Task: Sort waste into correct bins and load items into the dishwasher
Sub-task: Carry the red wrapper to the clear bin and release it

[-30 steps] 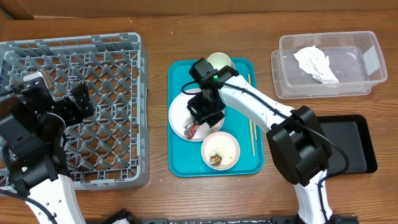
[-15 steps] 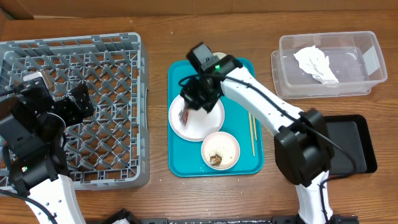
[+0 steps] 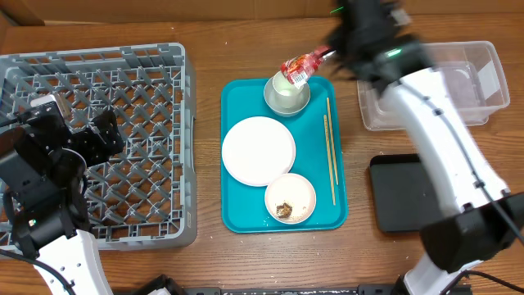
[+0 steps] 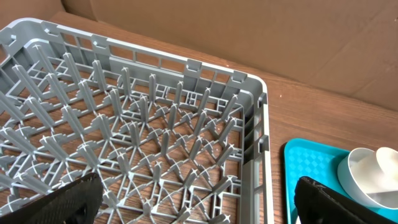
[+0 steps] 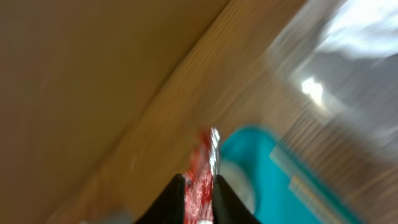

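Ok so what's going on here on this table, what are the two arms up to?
The right gripper holds the red-and-brown wrapper pinched in the air above the white cup at the far end of the teal tray, close to the clear tub. The left gripper hangs open over the grey dish rack, holding nothing. The plate, a small bowl with brown scraps and the chopsticks lie on the teal tray, not yet loaded.

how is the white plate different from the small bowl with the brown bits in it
The plate is wider and flat; the bowl is smaller and deeper. The plate is bare, while the bowl holds brown scraps. Both are white, round and sit on the teal tray.
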